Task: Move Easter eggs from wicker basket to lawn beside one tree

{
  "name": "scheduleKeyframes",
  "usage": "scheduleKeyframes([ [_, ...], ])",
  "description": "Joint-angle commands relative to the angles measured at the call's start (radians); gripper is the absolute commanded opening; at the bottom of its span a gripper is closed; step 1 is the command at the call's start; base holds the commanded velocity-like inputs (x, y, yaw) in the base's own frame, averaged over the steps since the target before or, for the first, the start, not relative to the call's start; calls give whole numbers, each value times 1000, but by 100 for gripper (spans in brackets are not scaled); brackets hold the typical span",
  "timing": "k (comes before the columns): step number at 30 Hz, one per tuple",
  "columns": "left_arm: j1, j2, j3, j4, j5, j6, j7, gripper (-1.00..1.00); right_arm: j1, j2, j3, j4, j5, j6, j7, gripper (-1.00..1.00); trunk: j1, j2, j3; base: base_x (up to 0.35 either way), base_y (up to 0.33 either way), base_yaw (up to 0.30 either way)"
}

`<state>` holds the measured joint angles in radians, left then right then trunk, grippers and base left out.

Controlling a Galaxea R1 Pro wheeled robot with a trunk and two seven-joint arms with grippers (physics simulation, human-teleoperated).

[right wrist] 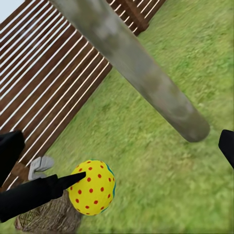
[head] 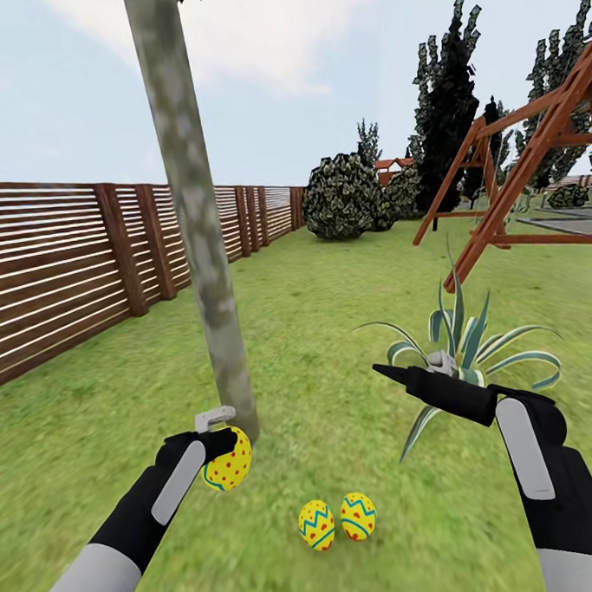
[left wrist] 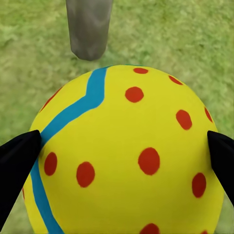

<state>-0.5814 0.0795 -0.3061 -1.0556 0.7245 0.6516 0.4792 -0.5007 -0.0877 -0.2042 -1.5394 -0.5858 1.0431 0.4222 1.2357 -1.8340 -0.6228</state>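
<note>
Left gripper [head: 219, 446]: its black fingers [left wrist: 17, 161] are clamped on one Easter egg [head: 228, 460], held just beside the foot of the tree [head: 198, 240].
Held egg: yellow, blue zigzag, red dots; the trunk base is just beyond it.
Other two eggs [head: 336, 520]: lying side by side on the lawn [head: 331, 294], near the trunk.
Right gripper [head: 394, 374]: fingers apart, holding nothing, above the grass in front of a striped plant [head: 467, 339].
Fence [head: 60, 265]: brown slats behind the tree.
</note>
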Motion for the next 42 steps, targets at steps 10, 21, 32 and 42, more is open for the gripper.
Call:
scheduleKeyframes([
  [10, -1, 1, -4, -1, 10, 0, 10, -100, -1, 1, -1, 0, 5, 4, 13, 100, 38, -71, -33, 0, 0, 0],
  [21, -4, -5, -31, 46, 9, -16, -4, -100, -1, 3, -1, 0, 5, 4, 13, 100, 81, -148, -67, 0, 0, 0],
  [32, -5, -6, -39, 49, 9, -16, -16, -100, -1, 3, -1, 0, 4, 4, 12, 100, 123, -225, -101, 0, 0, 0],
  [42, -5, -6, -39, 49, 9, -16, -16, -100, -1, 3, 0, 0, 3, 4, 13, 100, 161, -295, -133, 0, 0, 0],
])
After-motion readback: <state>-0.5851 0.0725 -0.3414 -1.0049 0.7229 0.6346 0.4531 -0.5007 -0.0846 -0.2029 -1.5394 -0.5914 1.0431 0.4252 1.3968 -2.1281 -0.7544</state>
